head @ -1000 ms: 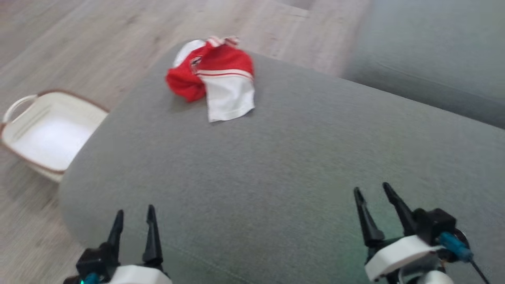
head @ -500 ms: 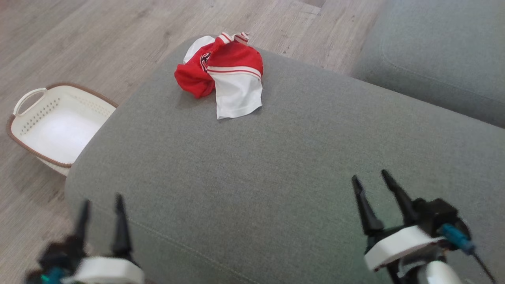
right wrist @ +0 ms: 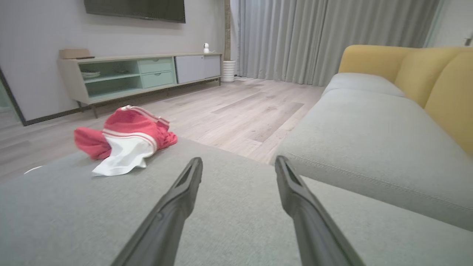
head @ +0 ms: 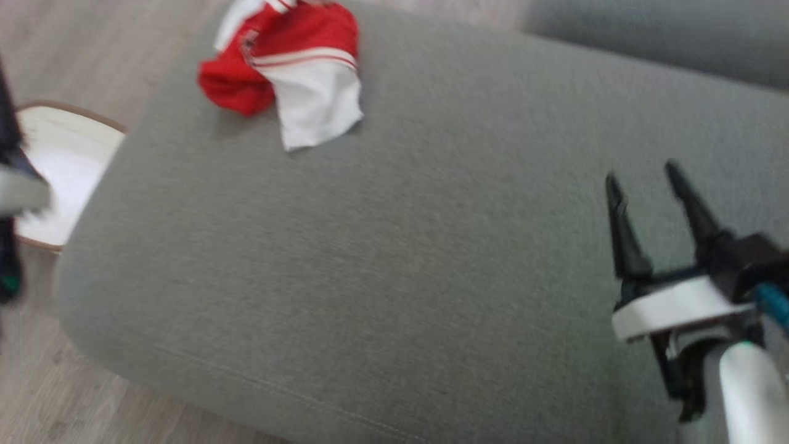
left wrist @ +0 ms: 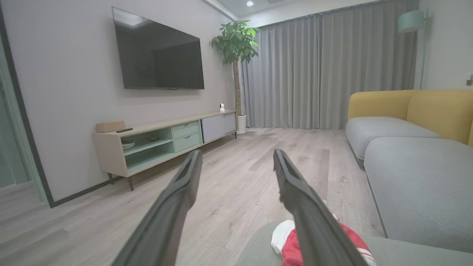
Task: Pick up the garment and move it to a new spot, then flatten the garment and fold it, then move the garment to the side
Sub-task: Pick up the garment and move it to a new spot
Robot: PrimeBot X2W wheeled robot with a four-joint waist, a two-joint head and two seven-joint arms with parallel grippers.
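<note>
Left gripper (left wrist: 237,155) raised (wrist view catches television (left wrist: 159,55)); garment (head: 283,68) untouched.

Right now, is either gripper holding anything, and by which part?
Nothing is held. The left gripper and right gripper are open and empty; the garment lies crumpled on the grey cushion, untouched.

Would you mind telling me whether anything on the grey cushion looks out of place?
The garment lies crumpled in a heap near the far left corner of the cushion, bunched rather than flat. Nothing else stands out.
</note>
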